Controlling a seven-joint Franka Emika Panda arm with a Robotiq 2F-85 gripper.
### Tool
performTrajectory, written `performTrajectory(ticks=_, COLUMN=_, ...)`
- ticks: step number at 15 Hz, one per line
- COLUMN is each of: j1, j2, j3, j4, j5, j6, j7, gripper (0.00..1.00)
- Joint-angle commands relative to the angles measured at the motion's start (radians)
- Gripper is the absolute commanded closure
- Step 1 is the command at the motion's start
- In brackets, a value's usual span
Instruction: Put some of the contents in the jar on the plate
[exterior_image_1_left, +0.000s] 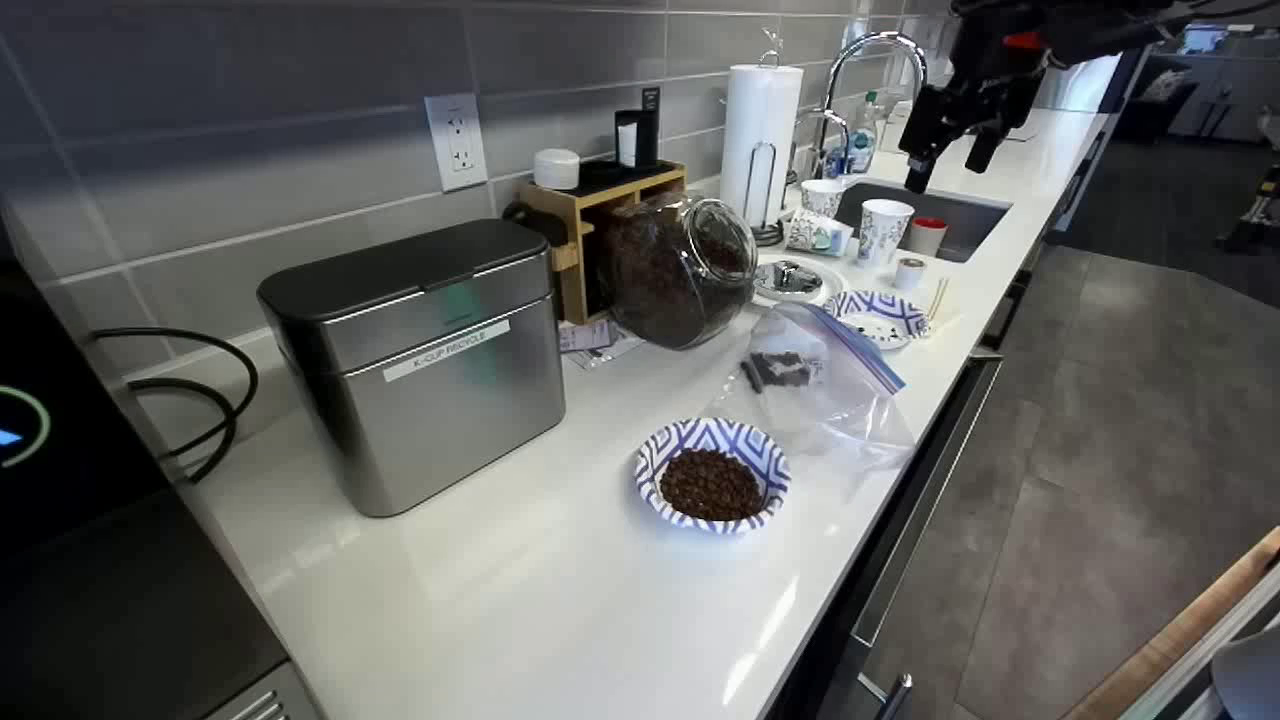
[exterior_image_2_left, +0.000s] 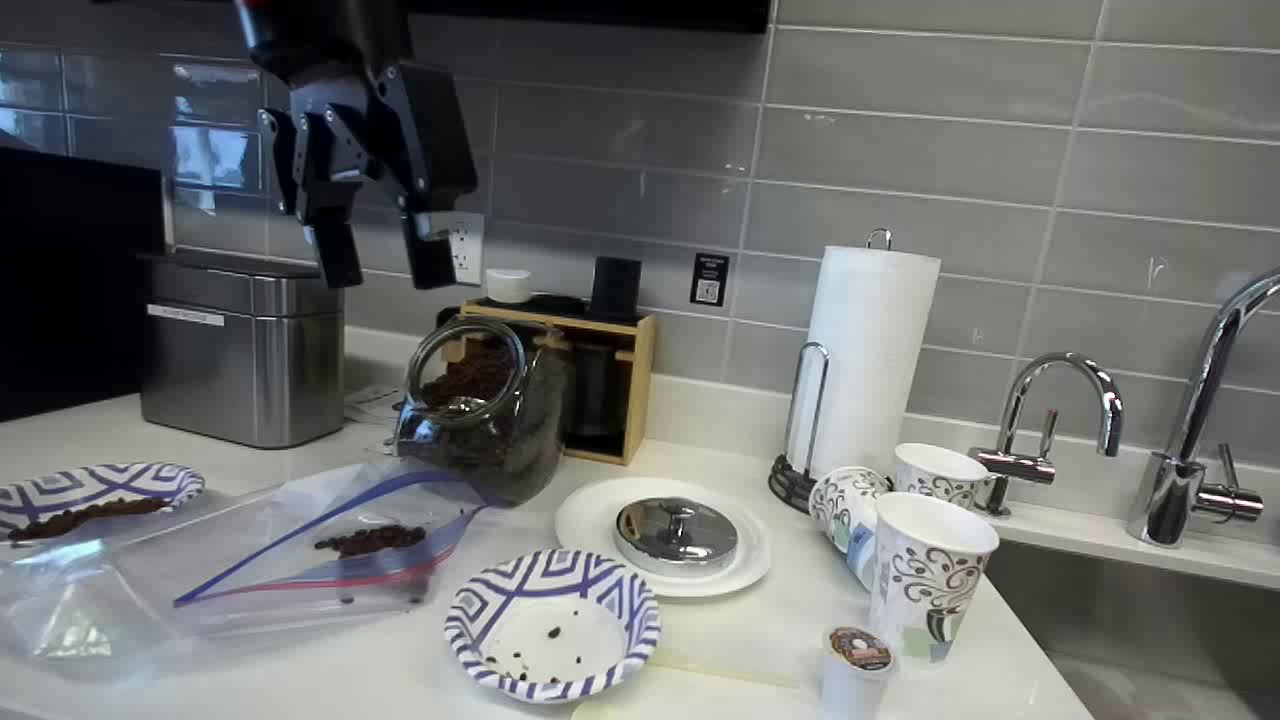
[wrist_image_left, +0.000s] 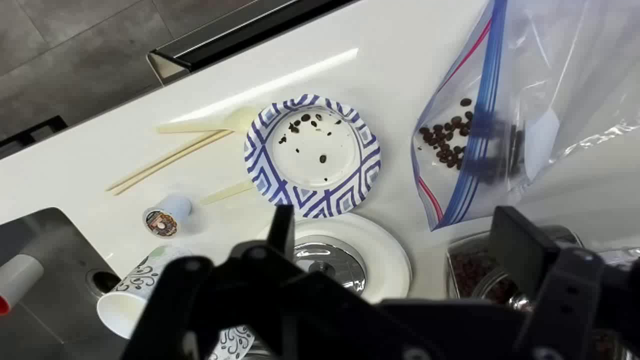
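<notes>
Left to right in an exterior view: a blue-and-white patterned paper plate (exterior_image_2_left: 120, 481) of brown beans (exterior_image_2_left: 90, 517); a clear plastic zip bag (exterior_image_2_left: 255, 550); above, a black gripper (exterior_image_2_left: 385, 262), fingers (exterior_image_2_left: 430, 266) wide apart, empty; a tilted, rounded clear glass jar (exterior_image_2_left: 515, 445) of dark brown contents (exterior_image_2_left: 472, 380); a matching plate (exterior_image_2_left: 590, 645) with scattered beans (exterior_image_2_left: 554, 632).

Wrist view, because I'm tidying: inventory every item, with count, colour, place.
patterned plate: 1, blue-white, centre
bag: 1, clear, right
beans: many, brown, patterned plate, bag mouth
plain plate: 1, white, lower centre
lid: 1, silver, on plain plate
pod: 1, white, left
utensils: about 4, cream, left
paper cups: 2 visible, white, lower left
sink: 1, grey, lower left
red-lined cup: 1, white, in sink
jar: 1, clear, lower right
contents: uncounted, brown, in jar
gripper: 1, black, bottom, open
</notes>
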Motion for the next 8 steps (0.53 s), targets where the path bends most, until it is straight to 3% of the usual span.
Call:
performTrajectory(ticks=1, j1=0.013, j2=0.001, j3=-0.012, j4=0.002, j5=-0.007, j6=-0.004, j7=0.005, gripper=0.0)
performTrajectory(ticks=6, j1=0.013, j2=0.001, j3=-0.012, j4=0.002, j5=-0.007, j6=-0.004, j7=0.005, gripper=0.0)
performTrajectory(ticks=8, j1=0.065, j2=0.064, j3=-0.087, j4=-0.012, j5=0.123, j6=0.086, j7=-0.107, gripper=0.0)
